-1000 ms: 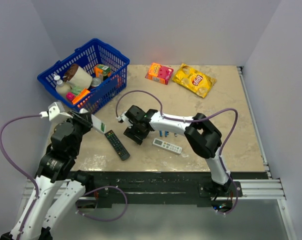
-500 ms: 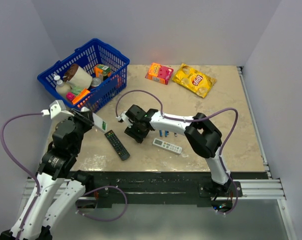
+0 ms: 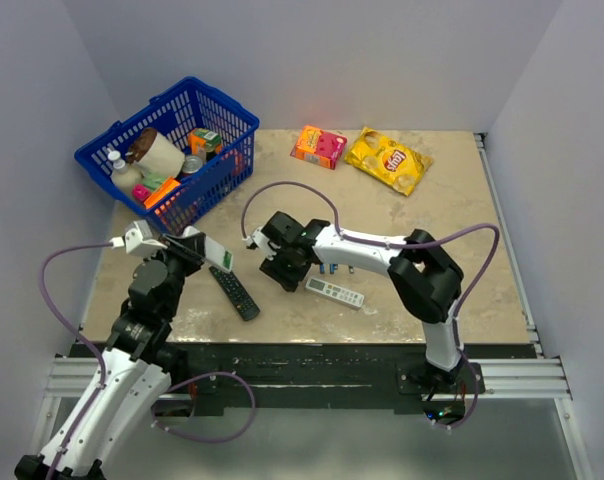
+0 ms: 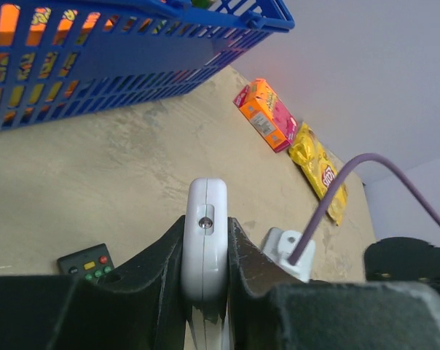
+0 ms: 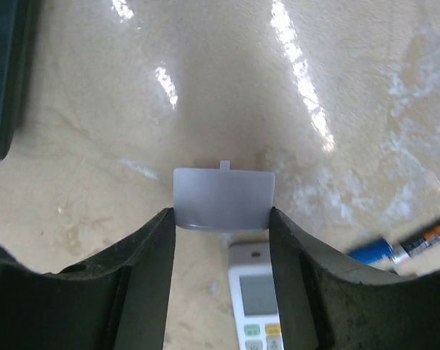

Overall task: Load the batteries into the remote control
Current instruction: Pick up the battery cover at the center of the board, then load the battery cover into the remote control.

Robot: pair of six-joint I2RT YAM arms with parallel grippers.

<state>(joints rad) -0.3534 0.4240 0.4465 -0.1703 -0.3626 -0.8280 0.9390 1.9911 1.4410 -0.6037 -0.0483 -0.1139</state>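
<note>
At lower left of the overhead view, the left gripper (image 3: 194, 248) is clenched on the remote control (image 3: 214, 254), a short white unit held clear of the beige table (image 3: 442, 250). Its wrist camera shows the remote control (image 4: 204, 262) edge-on, squeezed between the two dark fingers (image 4: 162, 255), with a corner of the black remote (image 4: 89, 264) at lower left of that frame.

Near the centre of the table, the right gripper (image 3: 285, 268) points down at the tabletop, its jaws grasping a small translucent white battery cover (image 5: 221, 197) that spans the gap and touches both fingers (image 5: 143, 277). A little tab sticks out of the cover's far edge.

The batteries (image 3: 327, 268) lie on the table just right of that gripper; two cells, one blue, show at lower right in the right wrist view (image 5: 409, 244). A slimmer white remote (image 3: 334, 292) rests just below them, and the black remote (image 3: 234, 291) lies to the left of it, between the two grippers.

At upper left, a blue basket (image 3: 237, 120) holds groceries. An orange box (image 3: 319, 146) and a yellow chip bag (image 3: 387, 158) sit along the table's far edge.
</note>
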